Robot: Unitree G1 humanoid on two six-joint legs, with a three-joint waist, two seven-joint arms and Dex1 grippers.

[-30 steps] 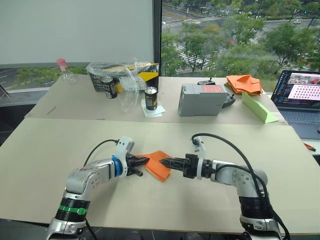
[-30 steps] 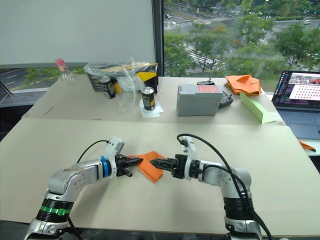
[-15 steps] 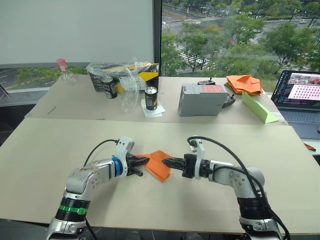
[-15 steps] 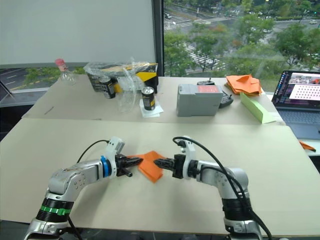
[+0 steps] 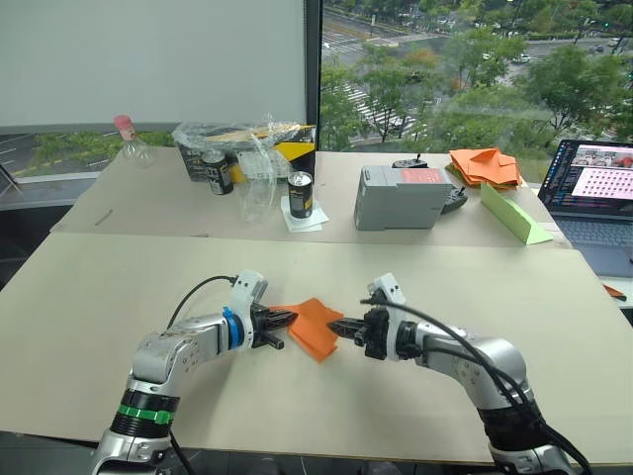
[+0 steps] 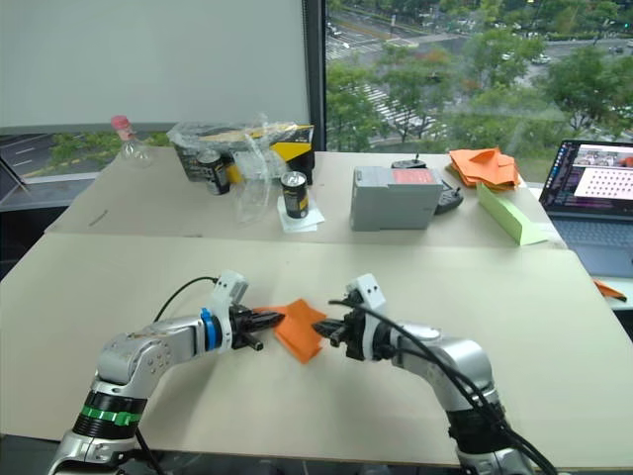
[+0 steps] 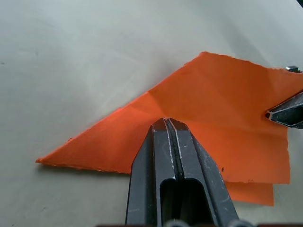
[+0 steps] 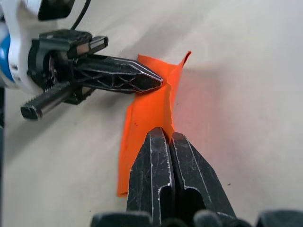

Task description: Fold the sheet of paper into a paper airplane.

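Mid-fold: both hands, the left hand (image 5: 285,319) and right hand (image 5: 341,325), pinch the sheet of paper (image 5: 315,326) from opposite edges; next, crease it flat on the tabletop (image 5: 89,307).

Head stereo pair downward over table (image 5: 89,297); wrist cameras close along pincers.

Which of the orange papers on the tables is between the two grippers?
The folded sheet of paper on the near table, between the left gripper and right gripper. The orange heap lies far back beside the laptop.
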